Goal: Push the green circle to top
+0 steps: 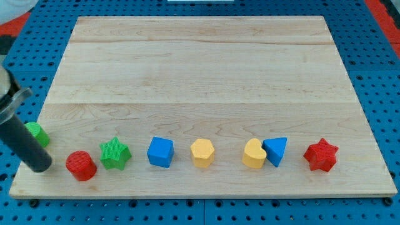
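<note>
The pale wooden counter [200, 69] is carrying 8 small plastic blocks, all lying in 1 row near the view's bottom edge.

The task's thing, the green circle block [37, 133], is sitting at the far left of the row, close to the counter's left edge. The dark rod is partly covering it, so its shape is not fully showing.

My tip [41, 166] is resting just below and slightly right of the green circle, between it and the red round block [81, 165]. This placement is putting the tip on the block's bottom side, which a push toward the view's top is judged to require. Whether the tip is touching the block cannot be told.

No claw is fitted to this arm; its state therefore cannot be told.

Continuing rightward: green star block [115, 153], blue cube block [160, 152], yellow hexagon block [202, 152], yellow heart block [253, 154] touching the blue triangle block [276, 150], and red star block [321, 155].

The path above the green circle is lying open.
</note>
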`<action>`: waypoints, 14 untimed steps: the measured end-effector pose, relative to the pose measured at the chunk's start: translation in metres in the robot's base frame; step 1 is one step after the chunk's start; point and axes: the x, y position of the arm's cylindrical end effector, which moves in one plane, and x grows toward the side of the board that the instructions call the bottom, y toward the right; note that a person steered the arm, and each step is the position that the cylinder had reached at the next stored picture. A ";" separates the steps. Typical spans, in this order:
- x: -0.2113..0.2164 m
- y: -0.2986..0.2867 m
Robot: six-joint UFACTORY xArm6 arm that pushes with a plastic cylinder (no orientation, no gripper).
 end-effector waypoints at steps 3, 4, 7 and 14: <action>-0.074 -0.027; -0.053 -0.029; -0.109 -0.037; -0.228 0.041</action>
